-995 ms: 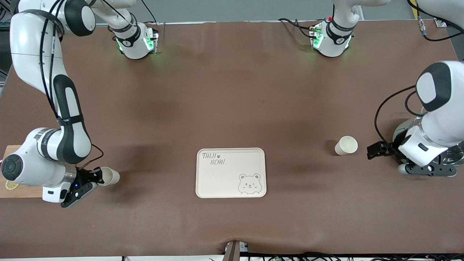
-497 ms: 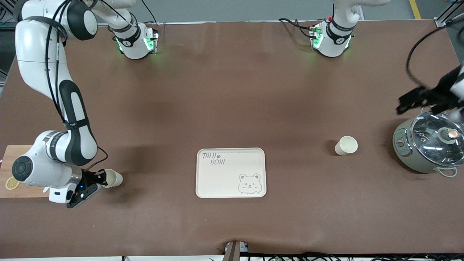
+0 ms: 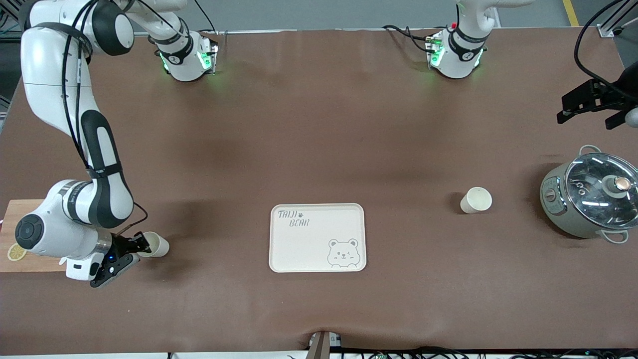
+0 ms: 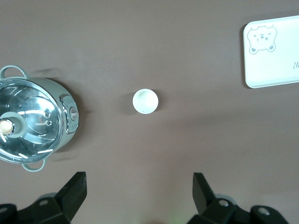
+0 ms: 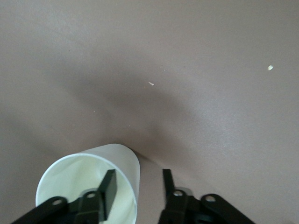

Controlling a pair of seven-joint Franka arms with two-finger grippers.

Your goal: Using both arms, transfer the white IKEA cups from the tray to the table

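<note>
1. Front view: the tray (image 3: 299, 249) sits low in the middle of the frame with nothing on it, so both cups appear to be already delivered to the tabletop (image 3: 319, 124).
2. Front view: the first white cup (image 3: 158, 245) stands level with the tray toward the right arm's end, close to a wooden cutting board (image 3: 10, 264) that carries a lemon slice (image 3: 16, 253). The right hand (image 3: 142, 245) is down at its rim, apparently letting go.
3. Front view: the second white cup (image 3: 476, 200) stands alone between the tray and a glass-lidded electric cooker (image 3: 593, 197). The left hand (image 3: 590, 104) is up at the frame's edge above the cooker, well apart from that cup, probably pulling clear.
4. Left wrist view: the left hand (image 4: 140, 196) is spread wide and holds nothing. It looks straight down on the second white cup (image 4: 145, 101), a plain round cream-white mouth, upright, between the cooker (image 4: 35, 126) and the tray (image 4: 275, 60).
5. Right wrist view: the right hand (image 5: 138, 175) straddles the wall of the first white cup (image 5: 93, 182), one finger inside and one outside. The fingers are parted with a gap showing, not pinching. The cup is smooth, handleless and empty, and rests on the tabletop.
</note>
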